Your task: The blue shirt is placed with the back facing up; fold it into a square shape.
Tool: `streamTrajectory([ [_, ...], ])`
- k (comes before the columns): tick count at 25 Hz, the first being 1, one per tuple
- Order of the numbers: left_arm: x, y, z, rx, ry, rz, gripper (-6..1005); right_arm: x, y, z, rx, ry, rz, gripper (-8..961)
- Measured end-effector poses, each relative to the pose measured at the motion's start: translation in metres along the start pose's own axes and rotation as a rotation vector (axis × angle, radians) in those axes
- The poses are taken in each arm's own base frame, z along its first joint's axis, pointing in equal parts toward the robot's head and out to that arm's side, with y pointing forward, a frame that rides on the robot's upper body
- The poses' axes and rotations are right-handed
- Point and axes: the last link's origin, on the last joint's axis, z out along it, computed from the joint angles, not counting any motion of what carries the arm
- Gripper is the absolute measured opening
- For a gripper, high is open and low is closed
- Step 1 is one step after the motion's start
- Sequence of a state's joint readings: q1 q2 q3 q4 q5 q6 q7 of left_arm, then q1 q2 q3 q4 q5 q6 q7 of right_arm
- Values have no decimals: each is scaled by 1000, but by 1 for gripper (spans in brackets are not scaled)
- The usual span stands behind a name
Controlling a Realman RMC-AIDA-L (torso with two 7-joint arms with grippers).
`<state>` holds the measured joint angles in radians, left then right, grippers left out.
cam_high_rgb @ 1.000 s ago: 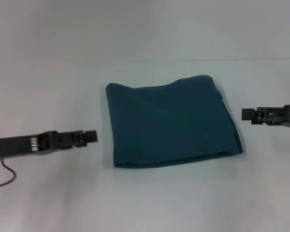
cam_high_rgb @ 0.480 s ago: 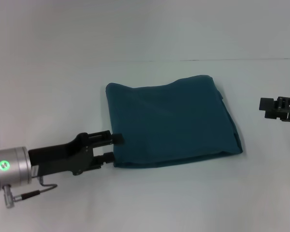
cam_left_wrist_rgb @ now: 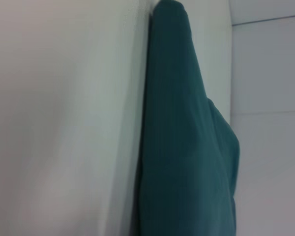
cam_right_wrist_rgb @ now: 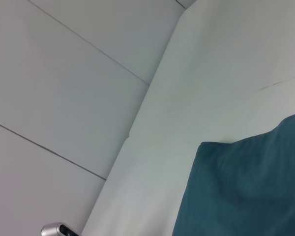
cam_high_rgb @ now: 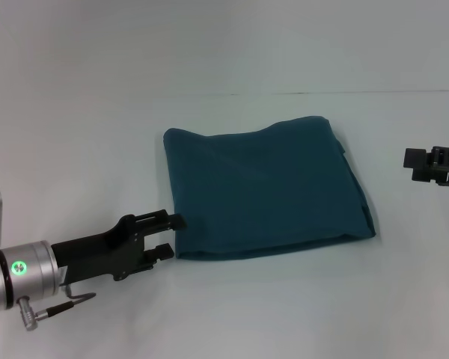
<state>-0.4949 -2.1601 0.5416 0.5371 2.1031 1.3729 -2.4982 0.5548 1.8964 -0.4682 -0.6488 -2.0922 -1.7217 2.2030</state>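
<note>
The blue shirt [cam_high_rgb: 266,188] lies on the white desk [cam_high_rgb: 232,307] already folded into a near-square packet, its outline the same as a second ago. What has changed is the arms. A second ago the left pincer [cam_high_rgb: 170,235] sat level and well clear of the shirt's left edge. Half a second ago it had swung in to the shirt's near-left corner, and now it has eased back slightly, just beside that corner. The right pincer [cam_high_rgb: 413,164] has drawn further away from the shirt's right edge and sits well apart from it.

For the task this suggests the folding is essentially done, and the left arm is either tidying that corner or leaving it.

The left pincer's two fingers [cam_high_rgb: 172,221] stand apart, open by a modest gap, holding nothing; whether a tip brushes the fabric I cannot tell. The right pincer's opening cannot be read.
</note>
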Motion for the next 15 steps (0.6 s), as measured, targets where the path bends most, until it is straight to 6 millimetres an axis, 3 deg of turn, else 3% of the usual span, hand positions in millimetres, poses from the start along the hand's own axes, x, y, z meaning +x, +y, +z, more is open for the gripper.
streamTrajectory([
  [15,-4,-10,11,40,12,-7,658,-3,0,0,4,-3,-5,879],
])
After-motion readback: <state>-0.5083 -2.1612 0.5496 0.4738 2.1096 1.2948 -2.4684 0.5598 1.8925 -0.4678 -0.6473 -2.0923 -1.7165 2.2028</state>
